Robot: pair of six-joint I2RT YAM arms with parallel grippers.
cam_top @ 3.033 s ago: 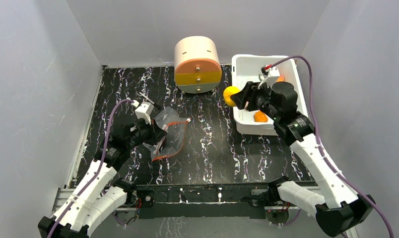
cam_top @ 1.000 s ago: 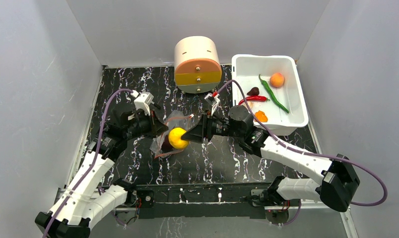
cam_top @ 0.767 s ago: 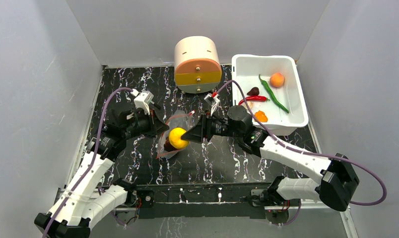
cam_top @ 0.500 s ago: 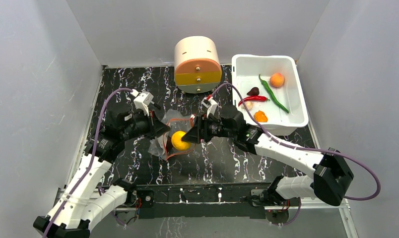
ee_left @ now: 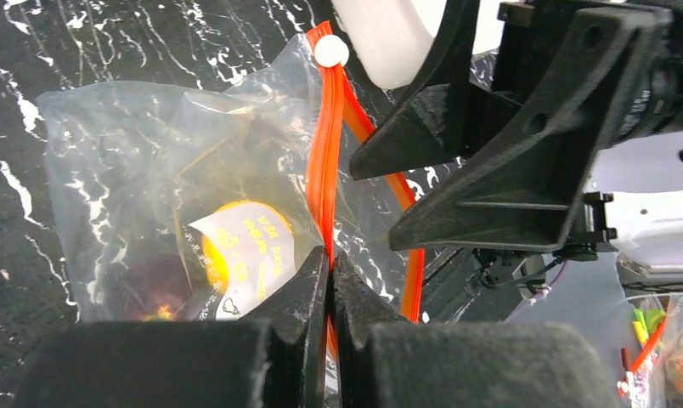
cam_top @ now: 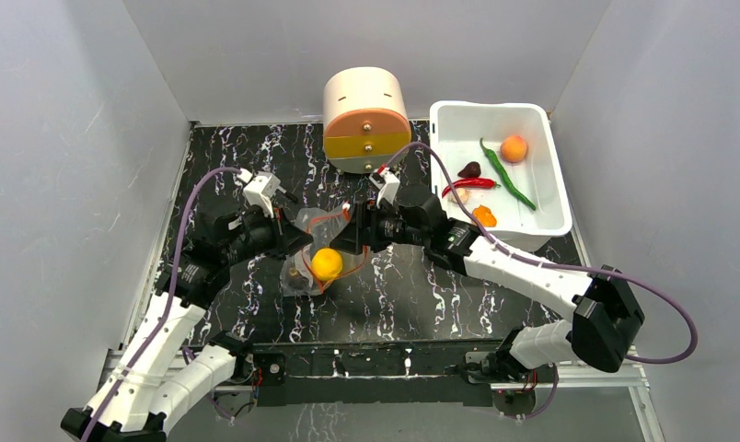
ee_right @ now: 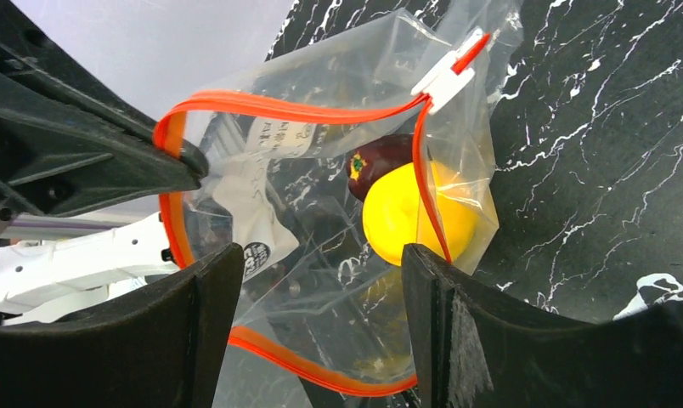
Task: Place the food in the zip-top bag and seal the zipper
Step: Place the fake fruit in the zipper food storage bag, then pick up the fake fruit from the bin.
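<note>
Black marbled table (cam_top: 412,285), grey walls (cam_top: 72,138). Bag (cam_top: 304,226) sits left of centre, its mouth open toward the right gripper (ee_right: 319,259). Left gripper (ee_left: 330,265): jaws pressed together on the zipper (ee_left: 323,161); overhead, its fingertips show in front of the plastic. Right gripper: jaws spread wide, holding nothing, at the bag mouth; the overhead view cannot confirm the gap. Lemon (cam_top: 327,263) lies inside the bag. Only the right wrist view shows a maroon piece (ee_right: 379,158) touching the lemon at its 11 o'clock. In the left wrist view a white label (ee_left: 253,255) hides most of the lemon, and the dark shape beside it is unclear. Tub (cam_top: 486,118), at 2 o'clock on the table, holds an orange fruit (cam_top: 514,148), green chili (cam_top: 506,173), red chili (cam_top: 472,183), dark piece (cam_top: 469,169) and small orange item (cam_top: 483,215); a pale object (cam_top: 460,194) beside the red chili is too small to identify
</note>
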